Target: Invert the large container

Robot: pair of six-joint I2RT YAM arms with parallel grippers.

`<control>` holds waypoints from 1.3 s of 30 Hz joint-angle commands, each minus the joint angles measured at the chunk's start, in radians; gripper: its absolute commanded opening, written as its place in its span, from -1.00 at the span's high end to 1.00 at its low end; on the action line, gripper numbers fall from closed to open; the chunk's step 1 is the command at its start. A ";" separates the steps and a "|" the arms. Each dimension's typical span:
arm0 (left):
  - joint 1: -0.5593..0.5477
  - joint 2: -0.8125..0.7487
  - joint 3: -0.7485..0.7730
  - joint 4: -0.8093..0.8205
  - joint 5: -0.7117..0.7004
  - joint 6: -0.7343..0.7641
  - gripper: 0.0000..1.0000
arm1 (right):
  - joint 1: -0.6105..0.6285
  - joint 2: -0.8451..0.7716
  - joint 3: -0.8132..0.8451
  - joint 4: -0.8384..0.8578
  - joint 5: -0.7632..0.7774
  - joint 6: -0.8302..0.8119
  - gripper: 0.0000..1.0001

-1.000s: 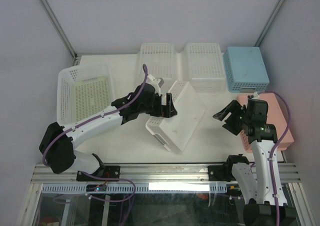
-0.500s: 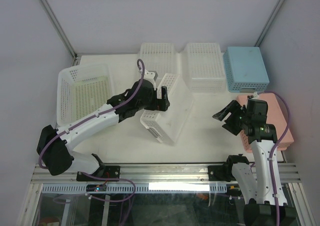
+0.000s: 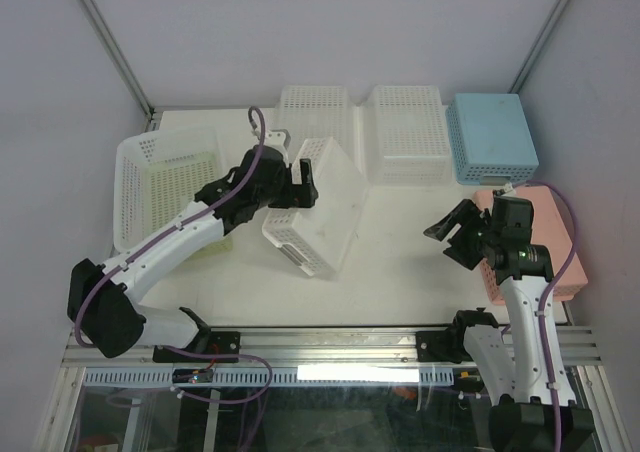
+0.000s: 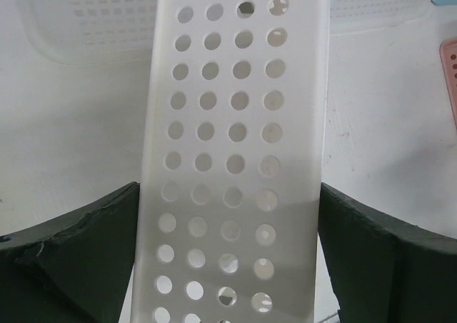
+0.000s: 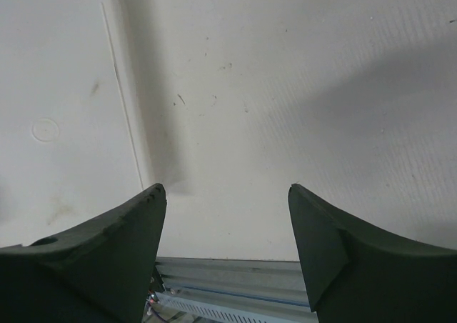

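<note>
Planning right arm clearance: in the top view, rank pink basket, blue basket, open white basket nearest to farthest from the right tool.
1. pink basket, just right of the right tool
2. blue basket, back right
3. open white basket, far left

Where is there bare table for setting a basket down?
Bare table lies between the tilted basket and the right gripper, down to the near edge. Crowded: white baskets and a blue basket along the back, another white basket at left, the pink basket at right.

Before me a white smooth-based plastic basket [image 3: 335, 197] stands tilted; beyond it sit two white perforated plastic baskets [image 3: 314, 112] [image 3: 407, 122], a blue plastic basket [image 3: 492, 132], and, to the right, a pink plastic basket [image 3: 565, 272].
</note>
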 commanded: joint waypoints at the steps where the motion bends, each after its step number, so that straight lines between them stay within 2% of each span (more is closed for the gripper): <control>1: 0.107 -0.061 0.016 0.040 0.193 0.004 -0.98 | 0.009 0.001 0.004 0.055 -0.009 0.009 -0.46; 4: 0.173 -0.066 -0.009 0.083 0.363 -0.041 -0.98 | 0.012 0.005 0.004 0.055 -0.006 0.009 -0.46; 6: 0.198 -0.063 -0.016 0.103 0.428 -0.063 -0.98 | 0.015 0.004 0.004 0.056 -0.006 0.010 -0.47; 12: 0.219 -0.033 -0.034 0.122 0.547 -0.097 -0.98 | 0.017 0.004 0.001 0.058 -0.002 0.011 -0.47; 20: 0.235 -0.021 -0.049 0.122 0.555 -0.109 -0.98 | 0.022 0.007 -0.004 0.064 -0.005 0.014 -0.48; 31: 0.261 -0.090 -0.052 0.074 0.317 -0.087 -0.98 | 0.027 0.007 -0.007 0.069 -0.002 0.017 -0.48; 39: 0.261 -0.107 -0.034 0.050 0.289 -0.021 -0.98 | 0.035 0.015 -0.006 0.081 -0.004 0.026 -0.48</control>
